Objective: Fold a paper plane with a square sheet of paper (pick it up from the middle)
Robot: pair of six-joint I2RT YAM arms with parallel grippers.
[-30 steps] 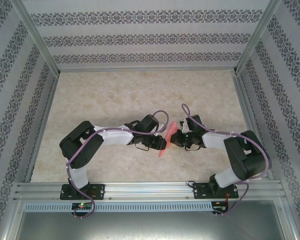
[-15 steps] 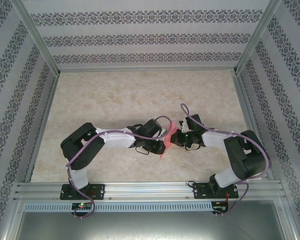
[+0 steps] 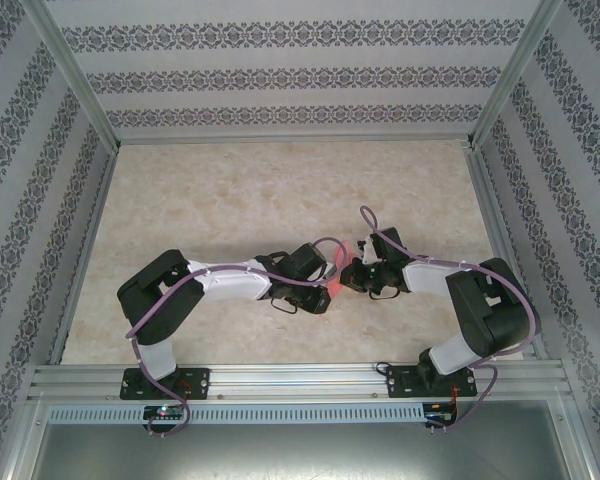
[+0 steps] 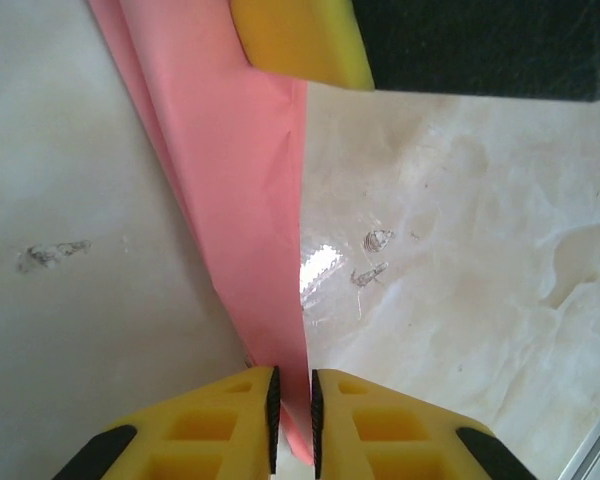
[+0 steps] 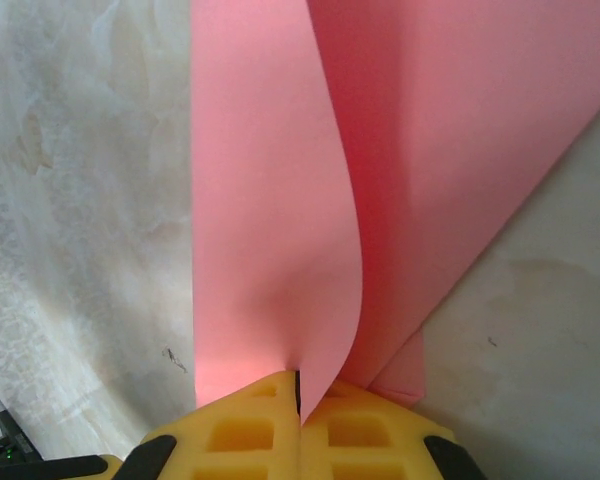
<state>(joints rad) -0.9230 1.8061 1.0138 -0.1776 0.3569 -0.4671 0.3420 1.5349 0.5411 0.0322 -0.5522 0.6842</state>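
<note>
Between the two grippers, the square sheet of paper (image 5: 270,200) is folded into several pink-red layers; I cannot tell if its lower edge touches the surface of the counter. From above it appears as a narrow red strip, in the middle of the counter between left and right, closer to the near edge than to the far one. The right gripper (image 5: 298,385) is pressed together on one edge of the sheet, where a loose layer curves away. The left gripper (image 4: 290,390) is closing on the opposite, narrow end; its yellow fingers (image 4: 220,420) stand almost together with the paper between them. The two grippers face each other, very near. The marbled beige counter is enclosed by patterned walls (image 3: 280,80) on the left, right and far sides.
</note>
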